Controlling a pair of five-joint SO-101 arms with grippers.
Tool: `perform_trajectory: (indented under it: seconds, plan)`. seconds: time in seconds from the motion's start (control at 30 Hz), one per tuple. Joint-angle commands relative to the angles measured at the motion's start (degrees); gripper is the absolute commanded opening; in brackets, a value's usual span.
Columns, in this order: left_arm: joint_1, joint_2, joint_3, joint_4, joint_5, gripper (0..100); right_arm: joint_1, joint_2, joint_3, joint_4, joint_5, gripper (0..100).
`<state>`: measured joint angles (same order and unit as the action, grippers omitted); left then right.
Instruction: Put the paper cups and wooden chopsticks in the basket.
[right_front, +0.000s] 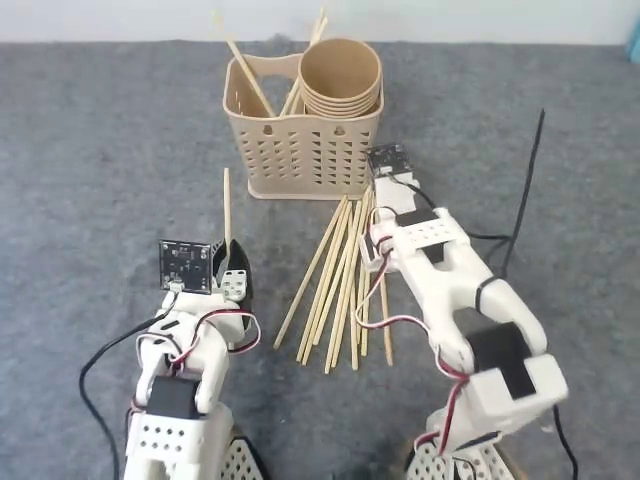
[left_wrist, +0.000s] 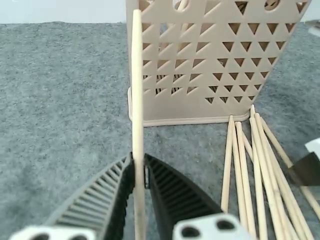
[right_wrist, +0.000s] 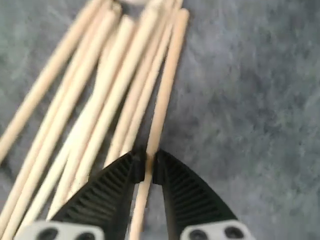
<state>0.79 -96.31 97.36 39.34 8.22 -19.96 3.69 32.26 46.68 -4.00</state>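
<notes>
Basket: a tan basket (right_front: 300, 160) with many small holes stands at the far side of the grey worktop (right_front: 100, 150).
Paper cups: a stack of brown paper cups (right_front: 340, 75) sits inside the basket, on its right side.
Sticks in the basket: a few wooden chopsticks (right_front: 248, 75) lean in the left part of the basket, beside the cups.
Sticks on the worktop: a loose pile of chopsticks (right_front: 335, 285) lies flat in front of the basket, between the two arms. Its far ends come close to the foot of the basket.
Left arm: the left arm (right_front: 185, 370) is near the front of the worktop, to the left of the pile.
Left jaws: pinching one chopstick (left_wrist: 136, 75) near its end. The stick points past the jaws toward the basket and stops short of it.
Right arm: the right arm (right_front: 470, 300) leans over the right side of the pile.
Right jaws: pressed onto one thin chopstick (right_wrist: 167, 75) at the edge of the pile, next to bare worktop. That stick is not lifted yet.
</notes>
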Motion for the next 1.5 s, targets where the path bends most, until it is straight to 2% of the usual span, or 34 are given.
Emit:
perform_trajectory:
  seconds: [0.0, 0.3, 0.47, 0.6, 0.77, 1.03, 1.23, 1.33, 1.47]
  plan:
    - [-0.26, -1.05, -0.40, 0.09, 0.09, 1, -0.57, -12.26, -2.20, 6.11, -1.58, 0.8]
    - [-0.26, -1.14, -0.40, 0.09, 0.09, 1, -0.66, -38.29, -2.11, 19.65, -1.76, 0.8]
    - [-0.26, -1.23, -0.40, 0.09, 0.09, 1, -0.75, -51.30, -2.29, 19.47, -1.76, 0.8]
    - [-0.26, -1.32, -0.40, 0.09, 0.09, 1, -1.01, -57.54, -2.11, 11.03, -1.41, 0.8]
    - [-0.26, -1.32, -0.40, 0.09, 0.09, 1, -1.10, -57.01, -2.20, -2.07, -1.32, 0.8]
    - [-0.35, -1.32, -0.40, 0.00, 0.09, 1, -1.27, -46.64, -2.29, -33.10, -1.76, 0.8]
    - [-2.46, -1.32, -0.40, -1.41, 0.09, 1, -5.76, -36.18, -3.25, -52.53, -1.41, 0.9]
    - [-2.73, -1.05, -0.40, -2.29, 0.09, 1, -7.87, -28.79, -8.26, -57.71, -1.32, 0.9]
    - [-2.73, -0.97, -0.40, -2.29, 0.09, 1, -8.75, -15.78, -23.12, -57.89, -1.32, 0.9]
